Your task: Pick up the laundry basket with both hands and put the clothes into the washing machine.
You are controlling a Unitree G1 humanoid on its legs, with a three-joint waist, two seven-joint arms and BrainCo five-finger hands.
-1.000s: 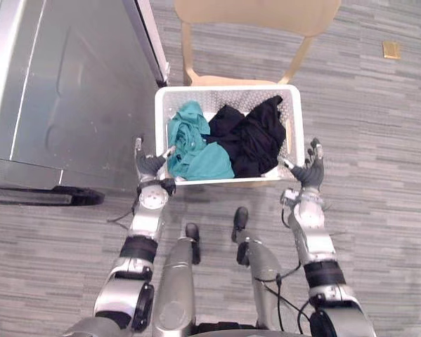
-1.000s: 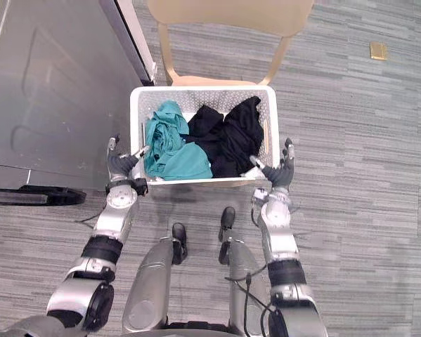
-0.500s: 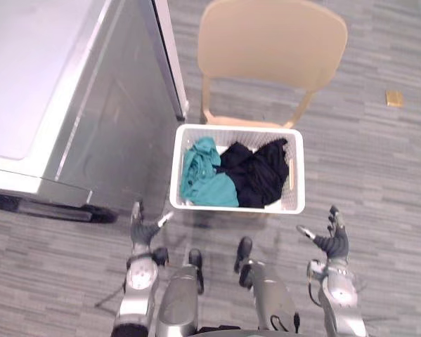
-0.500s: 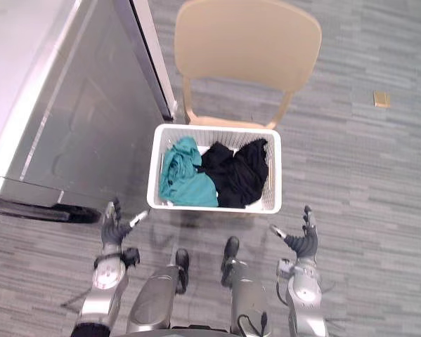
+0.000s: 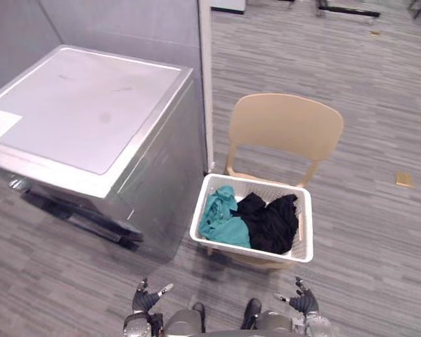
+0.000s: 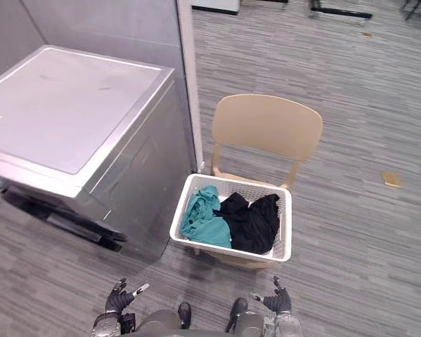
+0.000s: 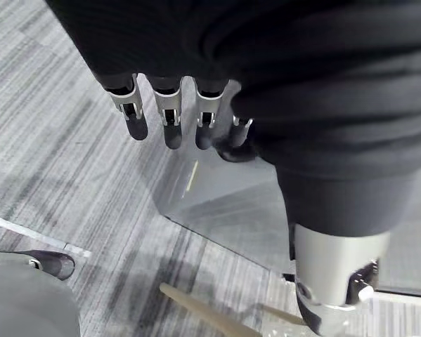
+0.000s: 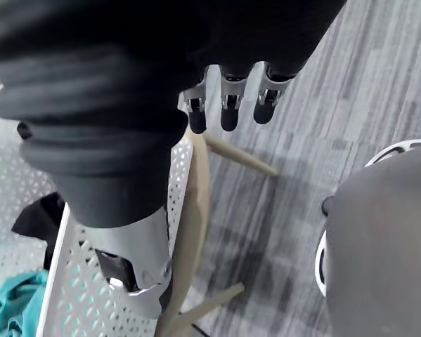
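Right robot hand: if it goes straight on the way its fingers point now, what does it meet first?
Probably the near right corner of the laundry basket on the chair, or the seat edge just under it; height is hard to judge. The right robot hand is open.

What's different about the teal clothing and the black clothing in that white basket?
The teal clothing is bright blue-green; the black clothing is dark. The teal clothing lies at the end of the basket nearest the washing machine, the black clothing towards the other end. Both are crumpled, touch each other and sit inside the basket.
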